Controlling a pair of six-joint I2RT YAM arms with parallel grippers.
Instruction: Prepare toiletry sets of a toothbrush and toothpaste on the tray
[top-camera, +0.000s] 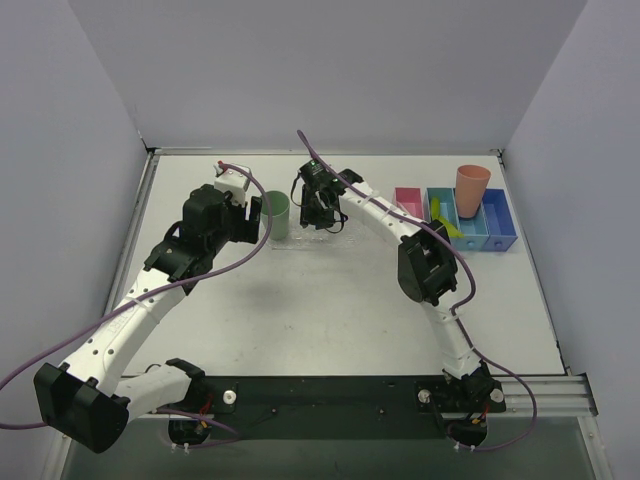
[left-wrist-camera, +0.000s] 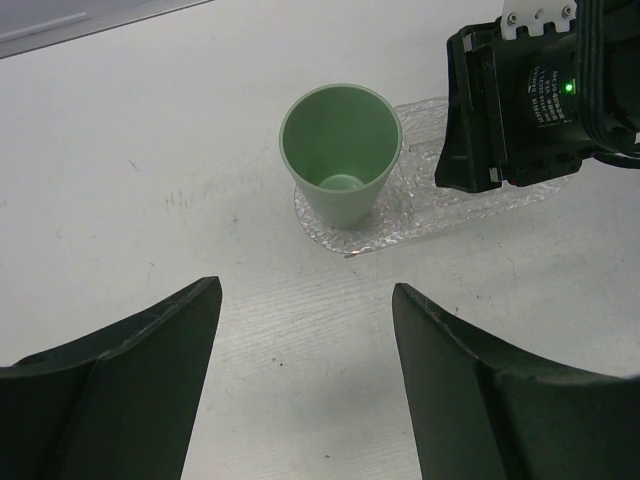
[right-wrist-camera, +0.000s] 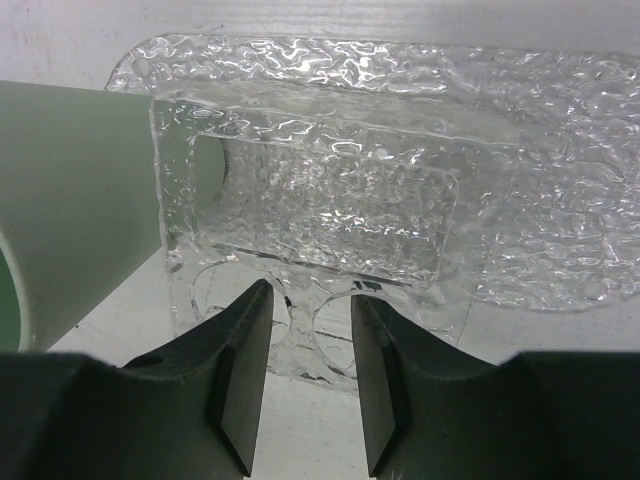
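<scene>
The clear bumpy tray (top-camera: 303, 243) lies at the table's middle back, with a green cup (top-camera: 277, 214) standing on its left end. My right gripper (top-camera: 322, 216) hangs over the tray, open. In the right wrist view its fingers (right-wrist-camera: 240, 360) straddle the near edge of a clear textured holder (right-wrist-camera: 320, 190) with round holes, which stands on the tray (right-wrist-camera: 560, 200) beside the cup (right-wrist-camera: 70, 200). My left gripper (top-camera: 257, 219) is open just left of the cup, with nothing between its fingers (left-wrist-camera: 150, 350). A lime-green tube (top-camera: 441, 219) lies in a blue bin. The toothbrush is out of view.
At the back right stand a pink bin (top-camera: 409, 203) and a blue bin (top-camera: 497, 232); a salmon cup (top-camera: 472, 189) stands in the blue one. In the left wrist view the right gripper's black body (left-wrist-camera: 530, 100) sits over the tray (left-wrist-camera: 420, 215) right of the cup (left-wrist-camera: 340, 150).
</scene>
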